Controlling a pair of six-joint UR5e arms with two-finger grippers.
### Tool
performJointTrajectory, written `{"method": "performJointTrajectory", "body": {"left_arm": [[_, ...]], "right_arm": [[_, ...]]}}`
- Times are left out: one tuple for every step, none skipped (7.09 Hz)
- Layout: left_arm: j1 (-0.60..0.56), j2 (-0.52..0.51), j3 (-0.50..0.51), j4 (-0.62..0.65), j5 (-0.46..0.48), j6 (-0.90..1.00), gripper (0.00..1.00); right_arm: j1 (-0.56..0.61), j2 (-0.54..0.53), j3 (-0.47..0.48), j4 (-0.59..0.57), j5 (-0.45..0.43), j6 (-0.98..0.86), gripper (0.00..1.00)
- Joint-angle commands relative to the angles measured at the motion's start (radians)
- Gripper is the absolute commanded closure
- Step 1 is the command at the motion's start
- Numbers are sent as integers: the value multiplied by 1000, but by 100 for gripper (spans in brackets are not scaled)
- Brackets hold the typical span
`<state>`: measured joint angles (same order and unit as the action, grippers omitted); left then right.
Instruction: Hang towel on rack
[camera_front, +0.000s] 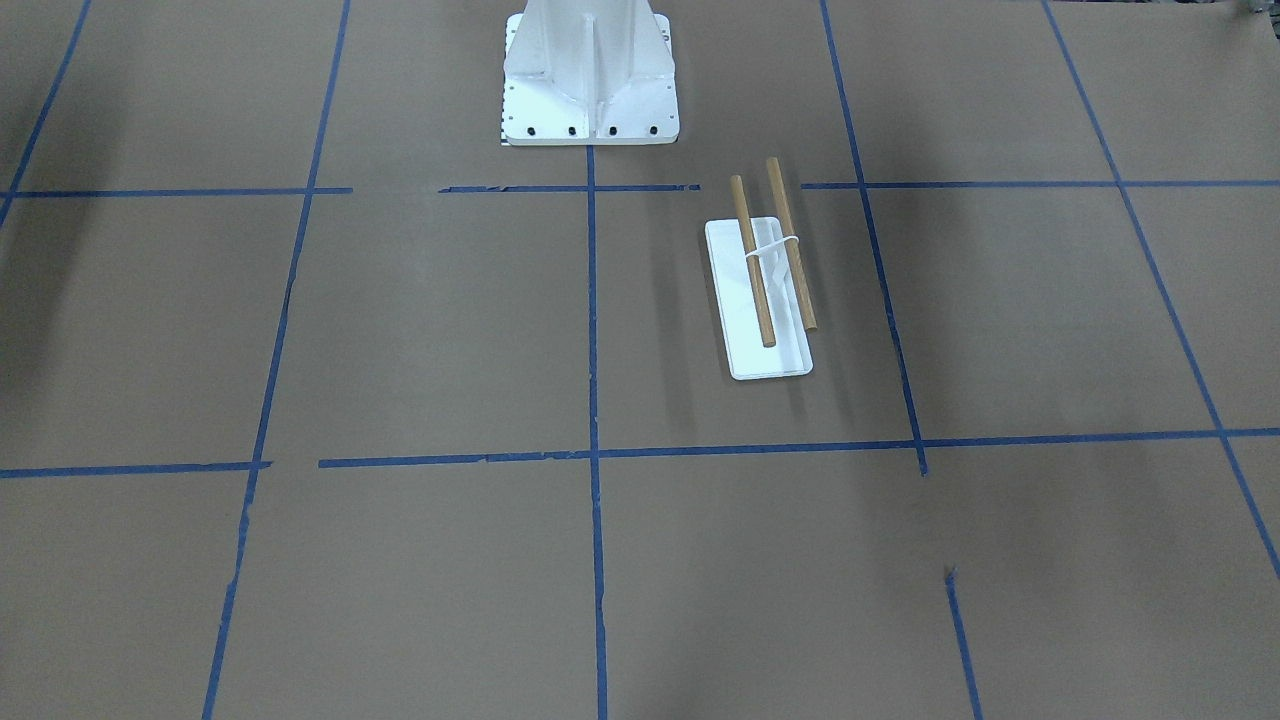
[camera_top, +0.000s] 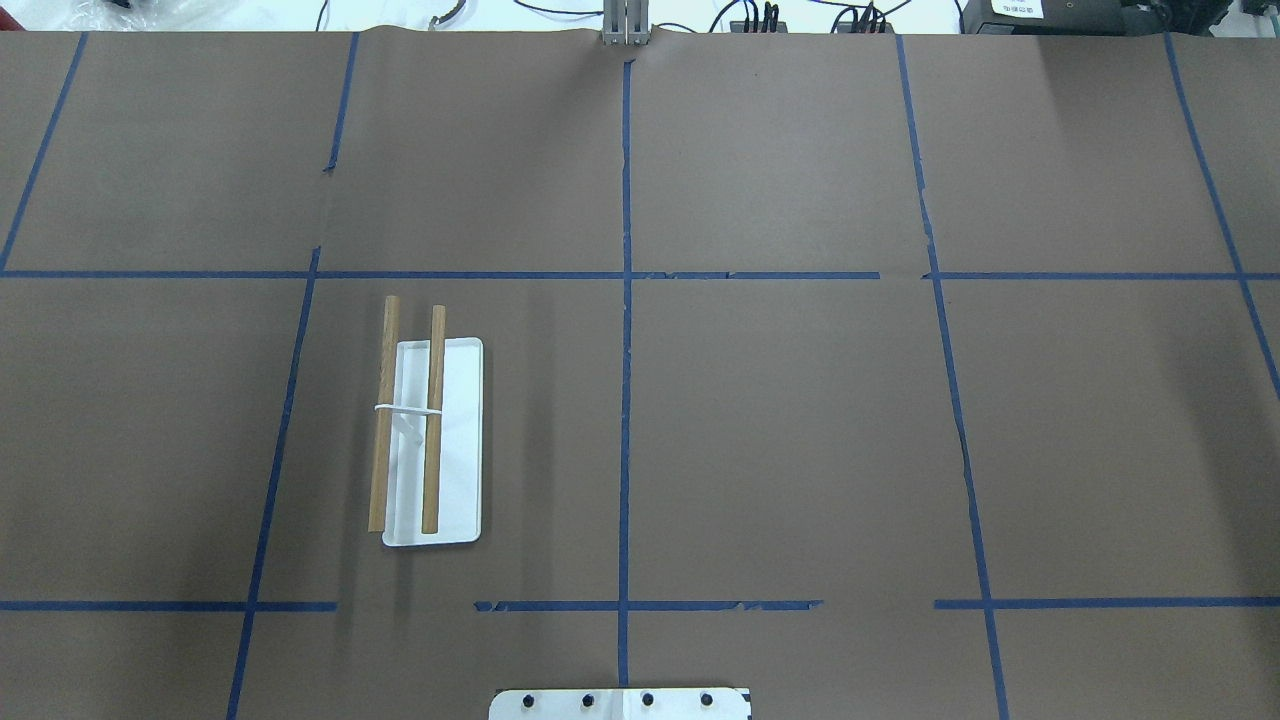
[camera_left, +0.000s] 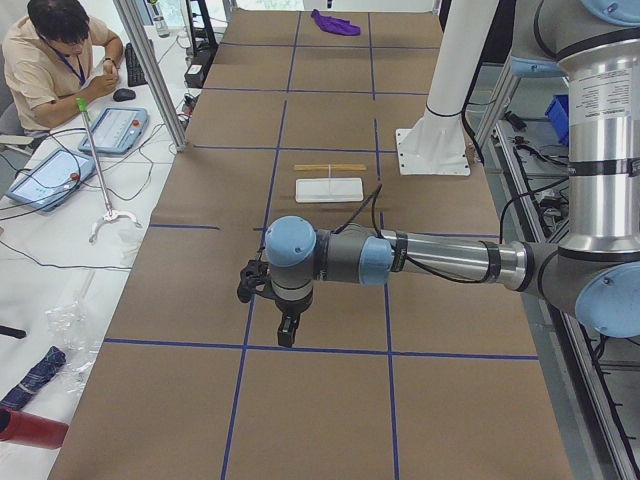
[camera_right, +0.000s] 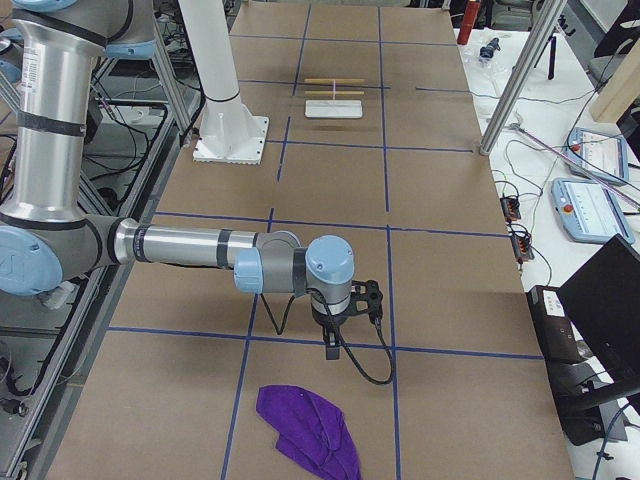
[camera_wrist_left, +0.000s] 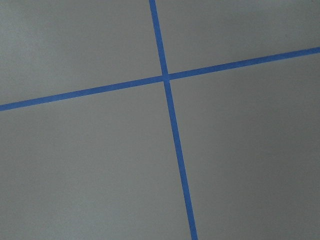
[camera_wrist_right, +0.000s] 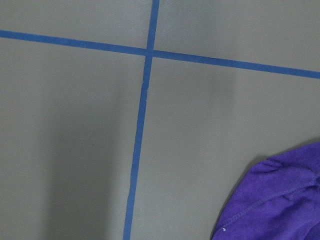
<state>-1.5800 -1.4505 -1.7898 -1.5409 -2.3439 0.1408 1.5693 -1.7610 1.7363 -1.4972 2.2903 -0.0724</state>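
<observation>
Purple towel (camera_right: 306, 430) near right claw (camera_right: 331, 351), rack (camera_top: 433, 470) nearer left claw (camera_left: 286, 333), cannot tell claw states.

The left arm (camera_left: 440, 258) reaches level from the right edge to mid-frame in the left side view, the left pincer (camera_left: 287, 333) pointing straight down. In the right side view the right arm (camera_right: 190, 245) reaches level from the left edge, the right pincer (camera_right: 332, 345) likewise pointing down. Whether either pincer is parted cannot be told.
</observation>
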Motion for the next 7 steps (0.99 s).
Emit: {"method": "performJointTrajectory", "body": {"left_arm": [[0,-1,-14,-1,0,5,0],[0,2,-17,-1,0,3,0],[2,1,-10,-8,9,5,0],[5,-8,-22,-18,9,5,0],[6,-16,-26,-19,8,6,0],[5,-16,-39,-21,6,8,0],[5,-13,-39,-37,3,8,0]], "right_arm": [[0,0,0,2,-2,-1,0],[0,0,0,2,-2,-6,0],[0,0,-1,18,3,-9,0],[0,-5,-3,61,2,-10,0],[0,-8,0,110,3,-7,0],[-18,-14,-6,208,9,-9,0],[-67,-15,-17,306,11,-1,0]]}}
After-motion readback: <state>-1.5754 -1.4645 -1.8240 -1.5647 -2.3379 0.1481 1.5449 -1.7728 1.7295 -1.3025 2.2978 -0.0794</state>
